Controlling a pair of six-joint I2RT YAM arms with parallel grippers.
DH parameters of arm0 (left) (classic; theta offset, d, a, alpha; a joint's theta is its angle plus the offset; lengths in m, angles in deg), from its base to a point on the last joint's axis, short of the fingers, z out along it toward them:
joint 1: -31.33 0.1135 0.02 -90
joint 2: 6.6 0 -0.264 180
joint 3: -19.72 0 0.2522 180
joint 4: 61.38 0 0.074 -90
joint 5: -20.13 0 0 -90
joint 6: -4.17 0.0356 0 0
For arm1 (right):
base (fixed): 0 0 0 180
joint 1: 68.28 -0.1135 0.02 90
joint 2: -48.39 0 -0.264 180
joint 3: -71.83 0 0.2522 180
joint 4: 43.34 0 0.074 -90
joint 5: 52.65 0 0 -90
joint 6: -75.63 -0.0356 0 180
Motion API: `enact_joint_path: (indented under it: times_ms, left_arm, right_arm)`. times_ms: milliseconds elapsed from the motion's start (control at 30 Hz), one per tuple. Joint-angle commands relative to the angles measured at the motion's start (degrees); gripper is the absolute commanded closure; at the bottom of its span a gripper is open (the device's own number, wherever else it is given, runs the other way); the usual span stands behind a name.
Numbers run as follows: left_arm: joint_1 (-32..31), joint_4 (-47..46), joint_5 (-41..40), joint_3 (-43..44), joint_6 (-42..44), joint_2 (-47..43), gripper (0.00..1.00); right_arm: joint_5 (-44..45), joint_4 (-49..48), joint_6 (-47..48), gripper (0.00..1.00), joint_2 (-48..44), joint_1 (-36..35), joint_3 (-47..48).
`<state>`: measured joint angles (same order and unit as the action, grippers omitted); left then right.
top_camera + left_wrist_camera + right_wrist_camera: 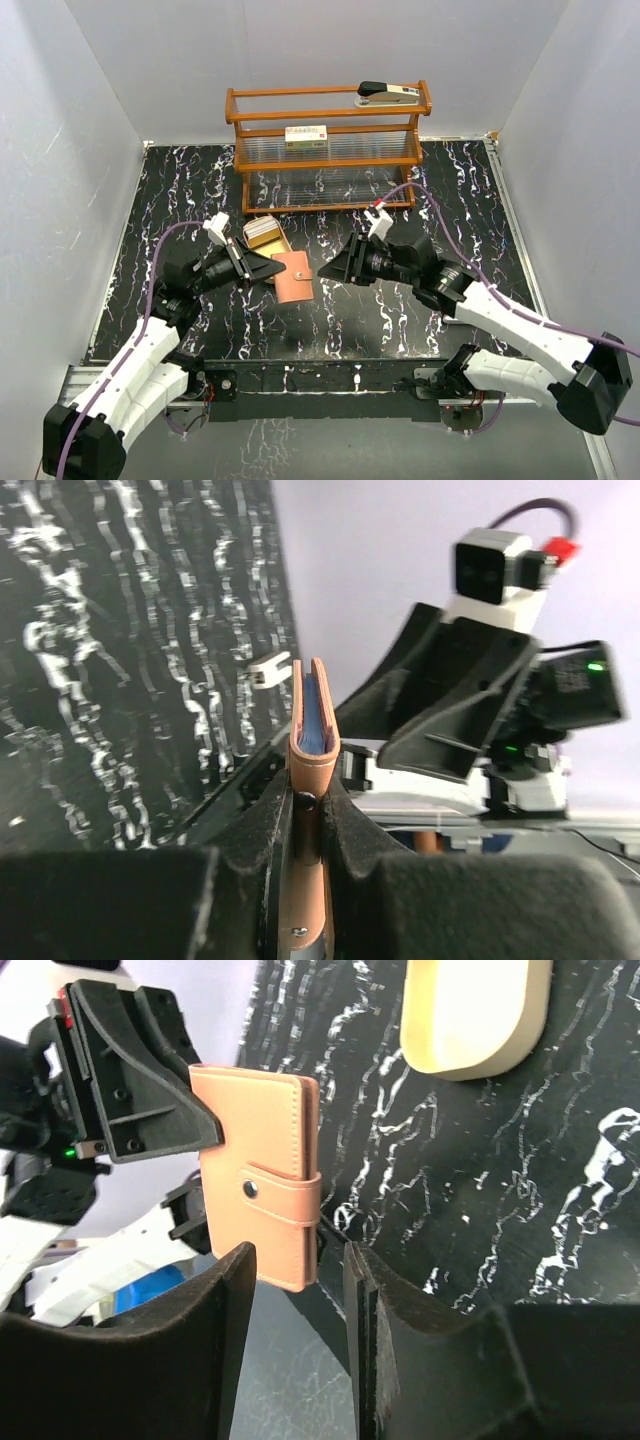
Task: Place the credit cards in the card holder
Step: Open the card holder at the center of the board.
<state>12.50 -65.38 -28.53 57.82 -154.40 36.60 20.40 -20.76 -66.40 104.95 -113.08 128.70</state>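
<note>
The card holder (pixel 293 277) is a salmon-brown wallet, folded shut with its tab snapped. My left gripper (pixel 268 268) is shut on its edge and holds it upright above the table. In the left wrist view the holder (pixel 312 760) stands edge-on between my jaws, and a light blue card edge (pixel 316 715) shows inside it. My right gripper (pixel 335 270) is open and empty, facing the holder. In the right wrist view the holder's (pixel 260 1140) lower corner sits just ahead of my open right gripper (pixel 300 1275). No loose credit cards show.
A rectangular tan box (pixel 263 232) lies just behind the holder and also shows in the right wrist view (pixel 470 1020). A wooden shelf rack (pixel 330 150) stands at the back, with a stapler (pixel 388 94) on top and a cream-and-yellow box (pixel 306 137) on its shelf.
</note>
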Motion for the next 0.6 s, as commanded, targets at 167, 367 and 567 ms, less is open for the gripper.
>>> enact_joint_path:
  times_ms: [167, 367, 567]
  left_arm:
    - [0.20, 20.79, -3.97, 4.21, 14.48, 2.05, 0.99]
    - [0.19, 19.47, -1.49, 3.19, 13.29, 2.76, 0.97]
    - [0.15, 17.80, 0.64, 3.04, 11.52, 2.50, 1.00]
  right_arm:
    - [9.98, 9.57, 5.62, 0.57, 8.63, -5.55, 13.08]
    - [13.69, 10.68, 6.62, 0.56, 14.74, -10.19, 17.32]
    - [13.61, 10.66, 6.76, 0.55, 19.41, -12.93, 18.89]
